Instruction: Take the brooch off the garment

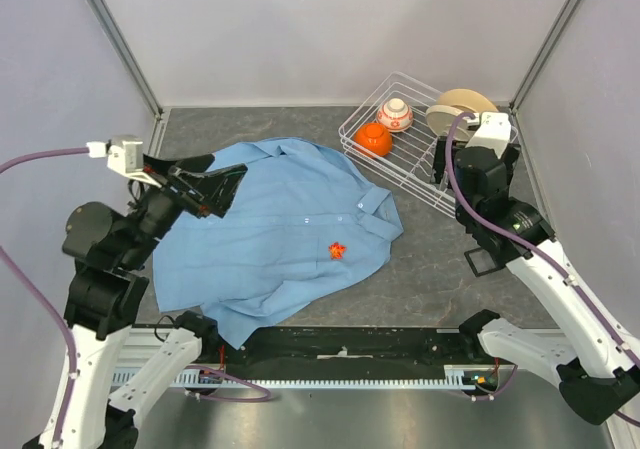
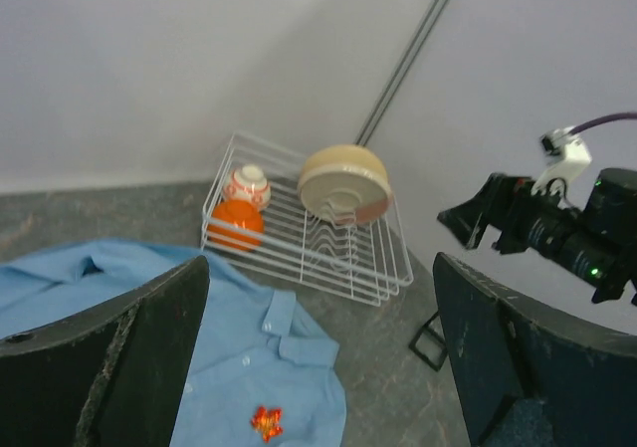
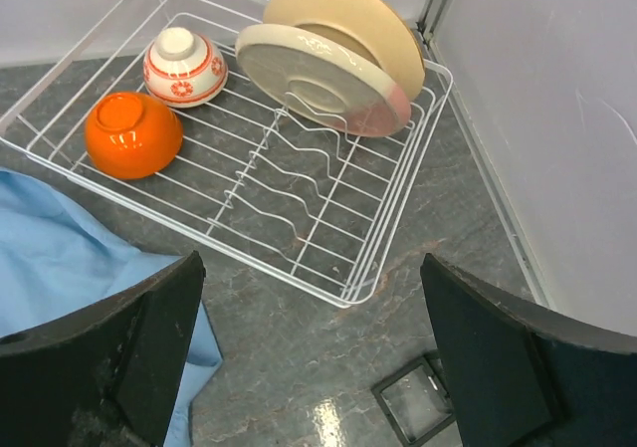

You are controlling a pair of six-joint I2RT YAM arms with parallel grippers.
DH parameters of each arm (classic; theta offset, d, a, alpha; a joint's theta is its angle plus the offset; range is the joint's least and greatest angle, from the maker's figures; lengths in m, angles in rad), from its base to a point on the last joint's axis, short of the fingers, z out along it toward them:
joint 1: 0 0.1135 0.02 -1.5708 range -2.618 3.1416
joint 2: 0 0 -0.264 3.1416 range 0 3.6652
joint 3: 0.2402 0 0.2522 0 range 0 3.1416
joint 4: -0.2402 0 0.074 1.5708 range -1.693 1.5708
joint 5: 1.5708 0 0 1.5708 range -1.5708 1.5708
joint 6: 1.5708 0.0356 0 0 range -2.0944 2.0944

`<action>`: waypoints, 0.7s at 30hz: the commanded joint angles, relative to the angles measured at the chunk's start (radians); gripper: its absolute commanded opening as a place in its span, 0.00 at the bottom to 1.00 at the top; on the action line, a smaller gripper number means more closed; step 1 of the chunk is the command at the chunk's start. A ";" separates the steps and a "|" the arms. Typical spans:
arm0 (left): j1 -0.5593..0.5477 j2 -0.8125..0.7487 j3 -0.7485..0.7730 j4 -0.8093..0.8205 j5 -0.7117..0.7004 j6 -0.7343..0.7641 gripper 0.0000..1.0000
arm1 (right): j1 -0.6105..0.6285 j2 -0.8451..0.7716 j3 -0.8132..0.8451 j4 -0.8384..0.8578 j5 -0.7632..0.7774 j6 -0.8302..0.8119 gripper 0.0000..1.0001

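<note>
The tiny, likely stiff brooch (image 1: 338, 250) is best pinched at its rim; left pincer (image 2: 318, 367) and right pincer (image 3: 314, 357) are spread apart.

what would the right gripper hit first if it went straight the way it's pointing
Most likely the plates standing in the white wire dish rack, to the right of the orange bowl, or the wall behind them. The open right gripper aims forward at them, though depth is hard to judge.

The grey mottled desk (image 1: 430, 269) carries the wrinkled light blue garment (image 1: 280, 239) at centre and a white wire rack (image 1: 415, 169) far right.
</note>
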 commanded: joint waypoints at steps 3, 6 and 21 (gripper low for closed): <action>0.006 0.017 -0.047 -0.041 0.055 -0.045 1.00 | 0.001 0.006 0.022 0.039 -0.051 0.093 0.98; 0.008 0.054 -0.081 -0.038 0.107 -0.059 0.99 | 0.006 0.015 -0.020 0.125 -0.221 0.124 0.98; -0.059 0.405 -0.383 0.076 0.451 -0.033 0.88 | 0.258 0.261 -0.297 0.364 -0.792 0.277 0.98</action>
